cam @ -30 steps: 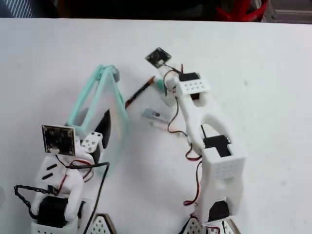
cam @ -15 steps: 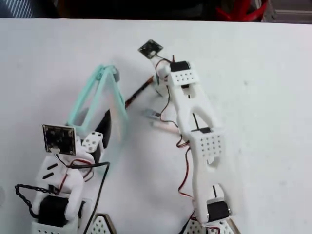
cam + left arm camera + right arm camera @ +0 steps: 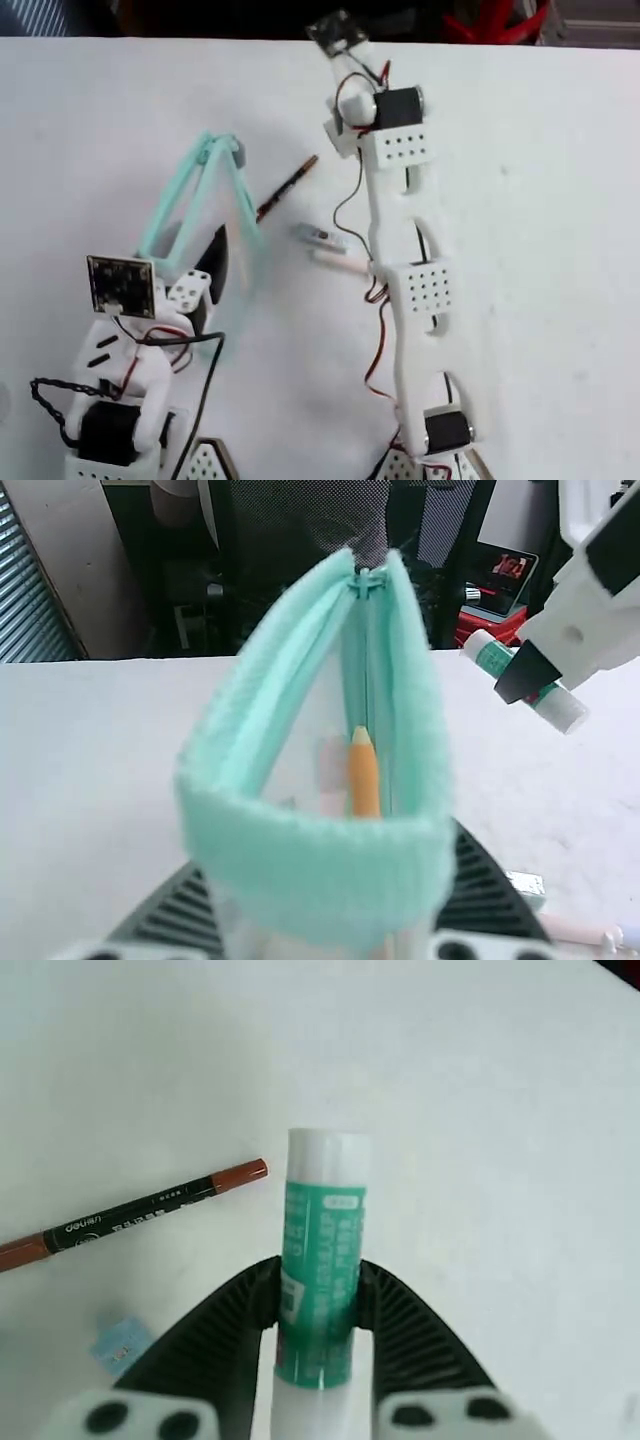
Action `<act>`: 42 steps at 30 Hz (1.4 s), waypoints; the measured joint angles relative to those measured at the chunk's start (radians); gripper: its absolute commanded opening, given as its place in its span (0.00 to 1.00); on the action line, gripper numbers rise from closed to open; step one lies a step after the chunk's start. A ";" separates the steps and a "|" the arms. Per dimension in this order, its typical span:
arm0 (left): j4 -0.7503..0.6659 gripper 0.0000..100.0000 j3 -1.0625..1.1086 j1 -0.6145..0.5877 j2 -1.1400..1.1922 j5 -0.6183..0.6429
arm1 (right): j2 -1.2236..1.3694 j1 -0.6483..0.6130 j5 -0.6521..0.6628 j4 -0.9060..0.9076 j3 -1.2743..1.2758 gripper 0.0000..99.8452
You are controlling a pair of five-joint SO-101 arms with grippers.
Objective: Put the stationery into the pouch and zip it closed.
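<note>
My left gripper (image 3: 325,925) is shut on the near rim of the mint-green pouch (image 3: 300,850), which stands open. An orange pencil (image 3: 362,775) lies inside it. In the high view the pouch (image 3: 195,200) stretches away from the left arm at the lower left. My right gripper (image 3: 318,1305) is shut on a green-and-white glue stick (image 3: 322,1240), held above the table. From the left wrist view that glue stick (image 3: 492,652) hangs just right of the pouch's far end. A brown-and-black pencil (image 3: 285,188) lies between the pouch and the right arm.
A small grey-blue item (image 3: 318,237) and a pale pink pen (image 3: 340,263) lie on the white table beside the right arm. The right arm (image 3: 415,290) stretches far across the table's middle. The table's far edge (image 3: 200,38) borders dark clutter.
The right arm has stretched away toward the table's far edge and lifted, carrying the glue stick off the table. The left arm and the pouch have kept still.
</note>
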 measured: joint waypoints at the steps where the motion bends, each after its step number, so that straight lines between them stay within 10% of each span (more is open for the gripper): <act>1: 0.000 0.19 0.000 0.000 0.000 0.000 | -0.017 0.002 -0.012 0.003 0.018 0.02; 17: -0.002 0.19 0.017 -0.003 -0.003 0.000 | -0.979 -0.210 -0.109 -0.066 0.988 0.02; 32: -0.002 0.19 0.017 -0.003 -0.003 0.000 | -1.649 -0.549 -0.114 -1.045 1.883 0.02; 42: -0.002 0.19 0.017 -0.003 -0.003 0.000 | -1.676 -0.667 -0.247 -1.323 1.998 0.02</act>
